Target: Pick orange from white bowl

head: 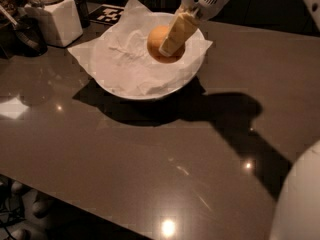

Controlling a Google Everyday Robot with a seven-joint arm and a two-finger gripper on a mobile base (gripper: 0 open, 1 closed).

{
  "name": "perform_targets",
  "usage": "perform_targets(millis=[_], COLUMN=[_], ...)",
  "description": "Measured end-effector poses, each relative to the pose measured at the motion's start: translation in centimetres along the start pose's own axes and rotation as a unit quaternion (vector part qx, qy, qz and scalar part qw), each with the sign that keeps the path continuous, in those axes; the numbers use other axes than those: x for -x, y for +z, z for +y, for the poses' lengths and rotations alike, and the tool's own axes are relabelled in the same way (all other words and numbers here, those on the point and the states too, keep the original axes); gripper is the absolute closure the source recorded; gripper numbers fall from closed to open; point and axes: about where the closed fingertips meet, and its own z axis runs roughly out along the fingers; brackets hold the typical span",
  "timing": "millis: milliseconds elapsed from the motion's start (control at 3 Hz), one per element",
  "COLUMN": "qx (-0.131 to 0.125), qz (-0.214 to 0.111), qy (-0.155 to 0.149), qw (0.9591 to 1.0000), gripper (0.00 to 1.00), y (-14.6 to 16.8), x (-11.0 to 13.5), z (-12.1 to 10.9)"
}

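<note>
The orange (156, 40) is a small round fruit held above the white bowl (117, 86), which is wide, shallow and lined with crinkled white paper that sticks out over its rim. My gripper (169, 45) comes down from the upper right and is shut on the orange, with one pale finger (176, 31) lying across its front. The orange hangs over the bowl's right half, lifted off the paper. The far finger is hidden behind the fruit.
A white square-based jar (52, 14) stands at the back left beside dark utensils (22, 31). A black-and-white marker tag (110, 14) lies behind the bowl. The grey table (150, 164) stretches forward to its front edge. My white body (300, 199) fills the lower right corner.
</note>
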Motion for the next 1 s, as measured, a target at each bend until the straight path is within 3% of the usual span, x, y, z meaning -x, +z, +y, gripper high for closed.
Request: perform_targets(millis=[333, 1000], qx=[-0.017, -0.026], qz=[0.000, 0.002], qy=[0.018, 0.043], qw=[0.9997, 0.9988], gripper=[1.00, 1.00], y=[-3.4, -6.5], x=[-0.6, -1.4], z=[3.0, 6.8])
